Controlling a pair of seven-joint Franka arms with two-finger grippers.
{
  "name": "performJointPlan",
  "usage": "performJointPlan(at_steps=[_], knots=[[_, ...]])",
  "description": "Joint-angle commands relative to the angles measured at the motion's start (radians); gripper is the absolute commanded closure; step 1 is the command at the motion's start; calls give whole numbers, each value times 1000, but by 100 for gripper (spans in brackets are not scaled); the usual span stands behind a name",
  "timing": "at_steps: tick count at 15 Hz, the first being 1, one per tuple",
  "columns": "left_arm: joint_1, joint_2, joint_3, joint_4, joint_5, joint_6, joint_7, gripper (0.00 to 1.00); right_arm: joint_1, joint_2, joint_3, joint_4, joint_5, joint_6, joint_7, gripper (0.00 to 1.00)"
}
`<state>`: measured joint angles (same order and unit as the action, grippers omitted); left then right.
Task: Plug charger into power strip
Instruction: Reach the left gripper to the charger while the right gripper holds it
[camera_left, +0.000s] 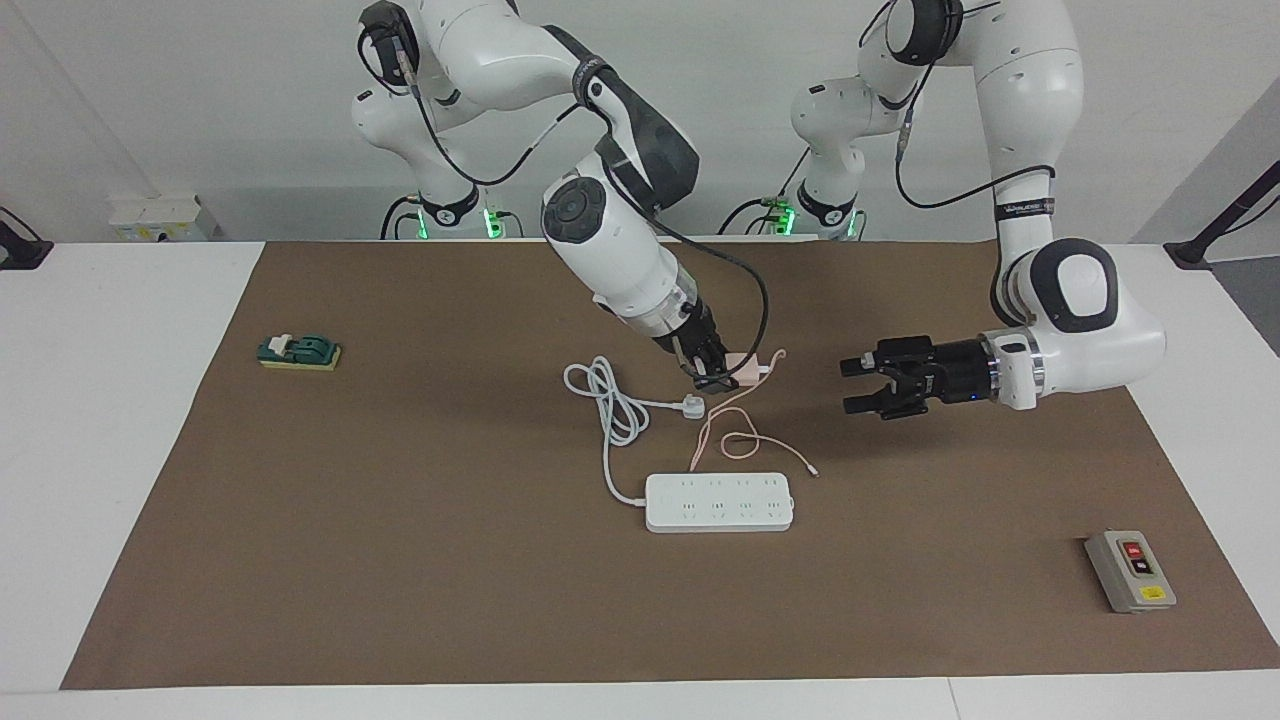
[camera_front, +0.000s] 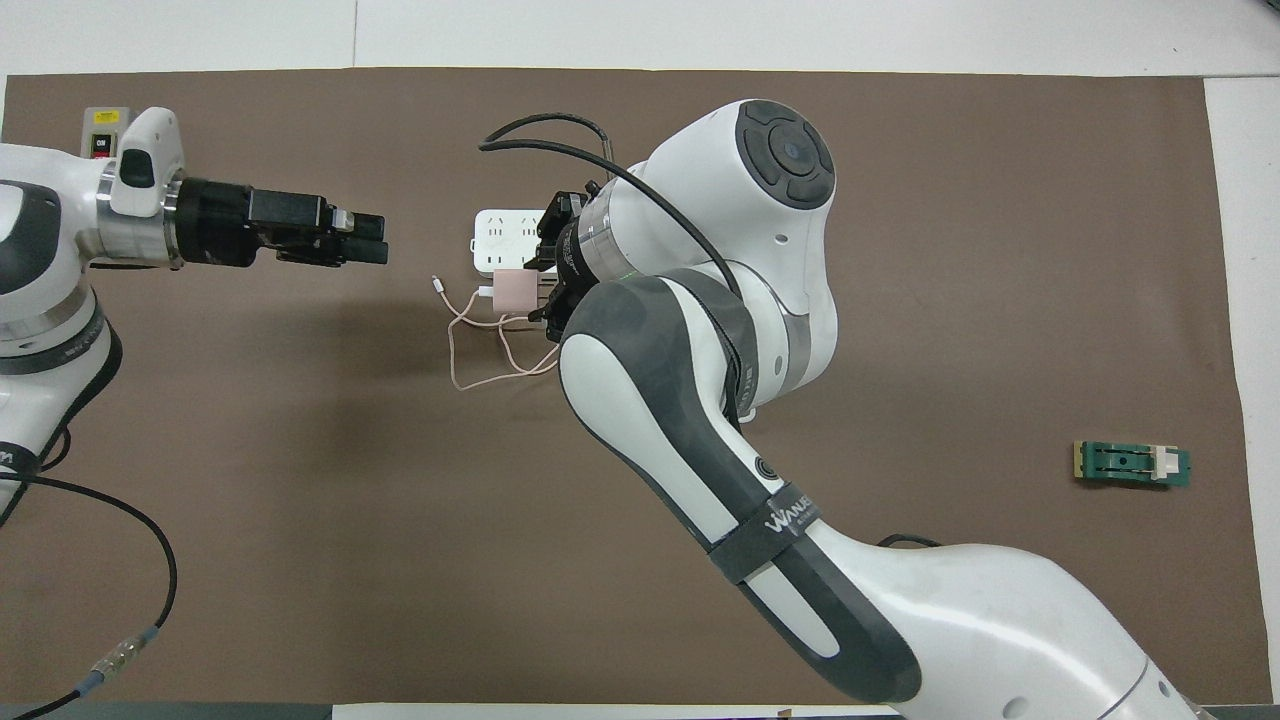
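Pink charger hangs clamped in the jaws of the right gripper, raised over the brown mat just above the white three-pin plug. Its thin pink cable trails down and loops on the mat between the plug and the power strip. In the overhead view the charger shows as a pale square at the gripper's tip, over the edge of the power strip. The strip lies flat near the middle of the mat, farther from the robots than the plug, with its thick white cord coiling back toward the plug.

The left gripper is held level in the air over bare mat, toward the left arm's end of the desk, pointing at the charger with its jaws spread wide and nothing between them.

A grey switch box with red and black buttons sits at the left arm's end, and a small green part lies at the right arm's end.
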<state>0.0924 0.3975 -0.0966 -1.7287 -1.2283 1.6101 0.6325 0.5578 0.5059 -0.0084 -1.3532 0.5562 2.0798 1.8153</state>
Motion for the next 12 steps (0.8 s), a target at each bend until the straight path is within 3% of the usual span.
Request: performJointPlan(at_steps=[1, 3, 7, 10, 12], knots=[[-23, -25, 5, -92, -87, -15, 96, 0, 1, -10, -1, -7, -2, -10, -19, 100], [-26, -37, -6, -135, -155, -18, 96, 0, 1, -10, -1, -7, -2, -10, -19, 100], [-40, -31, -9, -143, -168, -52, 96, 0, -1, -10, -1, -9, -1, -10, -19, 100], [-75, -61, -11, -228, -249, -44, 96, 0, -1, -10, -1, -9, 1, -10, -19, 100], [-86, -63, -11, -230, -255, -16, 93, 0, -1, -10, -1, -9, 2, -10, -19, 100]])
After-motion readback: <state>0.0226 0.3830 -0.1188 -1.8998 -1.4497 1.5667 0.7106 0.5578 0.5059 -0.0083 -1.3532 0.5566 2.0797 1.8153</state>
